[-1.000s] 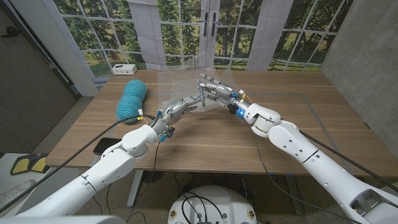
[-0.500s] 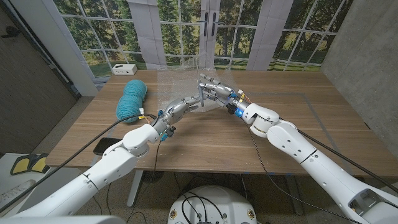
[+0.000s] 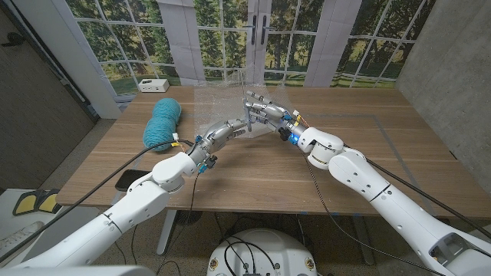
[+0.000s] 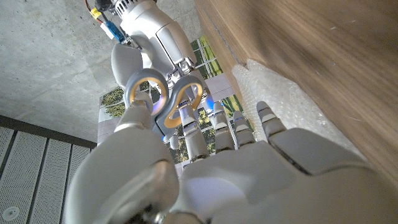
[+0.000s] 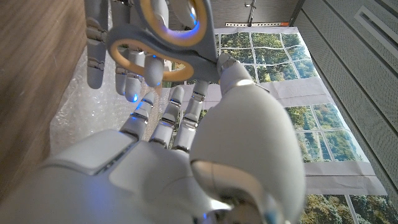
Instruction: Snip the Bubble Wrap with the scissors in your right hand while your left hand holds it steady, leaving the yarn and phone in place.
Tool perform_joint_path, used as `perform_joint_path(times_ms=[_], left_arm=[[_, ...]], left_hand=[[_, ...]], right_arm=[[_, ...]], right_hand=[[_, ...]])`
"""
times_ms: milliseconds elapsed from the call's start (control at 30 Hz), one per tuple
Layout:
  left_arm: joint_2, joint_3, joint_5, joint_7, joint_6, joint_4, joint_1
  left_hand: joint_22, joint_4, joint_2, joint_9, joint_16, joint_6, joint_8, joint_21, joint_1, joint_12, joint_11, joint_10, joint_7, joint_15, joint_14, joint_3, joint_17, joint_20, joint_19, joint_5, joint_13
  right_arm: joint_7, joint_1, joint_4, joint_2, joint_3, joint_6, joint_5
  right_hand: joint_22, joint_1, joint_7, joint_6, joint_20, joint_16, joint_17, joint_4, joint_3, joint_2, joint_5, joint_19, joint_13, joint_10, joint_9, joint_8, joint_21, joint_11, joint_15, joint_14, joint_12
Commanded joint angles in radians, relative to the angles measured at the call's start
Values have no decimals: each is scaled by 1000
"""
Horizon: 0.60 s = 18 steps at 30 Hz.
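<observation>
Head view: nearest, at the lower left of the frame, the phone (image 3: 130, 179) lies at the table (image 3: 399, 161) edge, apart from the work. Toward the centre, the left hand (image 3: 224, 131) reaches in with its thumb and a finger in the scissors' loops. Just right of it, the right hand (image 3: 265, 116) grasps the scissors (image 4: 165, 98) near their pivot, held close for a snip. The yarn (image 3: 163, 123) lies at mid left. A white box (image 3: 153, 84) sits farthest, upper left.
</observation>
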<state>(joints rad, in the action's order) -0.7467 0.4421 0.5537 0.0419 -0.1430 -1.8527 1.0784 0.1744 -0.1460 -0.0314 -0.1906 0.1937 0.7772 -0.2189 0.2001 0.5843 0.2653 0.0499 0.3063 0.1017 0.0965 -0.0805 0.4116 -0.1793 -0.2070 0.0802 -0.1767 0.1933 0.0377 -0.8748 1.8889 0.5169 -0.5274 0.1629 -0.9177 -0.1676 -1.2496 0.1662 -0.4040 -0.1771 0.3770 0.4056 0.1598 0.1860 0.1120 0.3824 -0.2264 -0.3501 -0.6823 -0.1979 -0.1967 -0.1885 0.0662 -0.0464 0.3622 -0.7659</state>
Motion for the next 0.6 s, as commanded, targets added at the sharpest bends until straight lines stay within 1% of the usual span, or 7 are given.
perform_joint_path(times_ms=[33,167,200,267,300,433,600], left_arm=[[4,1,7,7,-14,5,7],[6,2,6,5,-17,4,8],[7,2,5,3,-17,3,9],[9,2,0,-5,-20,2,13],[10,2,-1,-8,-19,1,13],[12,2,0,-11,-18,0,15],[17,3,7,-8,-22,2,16]], left_hand=[[5,1,-10,-3,0,18,-8,-2,5,-6,-4,6,-2,1,-7,-6,-2,2,0,-3,2],[5,1,-9,-3,0,24,-9,-2,5,-8,-9,5,1,1,-7,-7,-2,2,0,-3,2],[5,1,-9,-3,0,26,-8,-2,6,-7,-19,8,1,0,-7,-7,-2,2,0,-4,2],[5,1,-7,-3,1,41,-12,-2,7,-6,-24,15,0,-3,-10,-9,-2,2,0,-4,2],[5,1,-7,-3,1,48,-12,-1,8,-7,-35,16,1,-5,-11,-9,-2,2,3,-5,3],[5,-1,-5,-3,4,70,-15,0,15,-6,-57,29,-3,-12,-22,-11,-1,1,7,-8,3],[5,-3,-3,-3,5,87,-17,1,24,-6,-66,38,-8,-15,-28,-11,-1,3,10,-10,3]], right_arm=[[18,-11,23,6,-3,11,3],[18,-14,25,8,-4,10,5],[13,-14,25,10,-5,8,6],[12,-15,29,10,-5,9,3],[12,-17,30,10,-5,9,0],[8,-15,35,13,-6,15,-5],[4,-15,42,13,-4,28,-26]], right_hand=[[-3,-13,0,-10,2,-1,6,-3,-2,0,2,2,-4,-156,-2,-4,0,155,-173,-3,-5],[-3,-13,0,-10,3,0,6,-4,-3,0,2,2,-4,-156,-2,-4,0,155,-172,-3,-6],[-3,-13,0,-11,2,0,6,-4,-3,0,2,1,-4,-156,-2,-4,-1,155,-172,-3,-6],[-3,-13,0,-11,2,0,6,-4,-3,0,1,1,-4,-156,-2,-4,-1,155,-172,-3,-6],[-3,-13,0,-11,2,-1,6,-4,-4,0,1,1,-4,-156,-2,-3,-1,155,-172,-3,-6],[-3,-14,0,-11,3,-1,7,-4,-4,1,1,2,-3,-156,-2,-3,-1,155,-173,-2,-6],[-3,-14,0,-11,4,-1,7,-4,-4,0,0,1,-3,-157,-2,-2,-1,155,-173,-3,-6]])
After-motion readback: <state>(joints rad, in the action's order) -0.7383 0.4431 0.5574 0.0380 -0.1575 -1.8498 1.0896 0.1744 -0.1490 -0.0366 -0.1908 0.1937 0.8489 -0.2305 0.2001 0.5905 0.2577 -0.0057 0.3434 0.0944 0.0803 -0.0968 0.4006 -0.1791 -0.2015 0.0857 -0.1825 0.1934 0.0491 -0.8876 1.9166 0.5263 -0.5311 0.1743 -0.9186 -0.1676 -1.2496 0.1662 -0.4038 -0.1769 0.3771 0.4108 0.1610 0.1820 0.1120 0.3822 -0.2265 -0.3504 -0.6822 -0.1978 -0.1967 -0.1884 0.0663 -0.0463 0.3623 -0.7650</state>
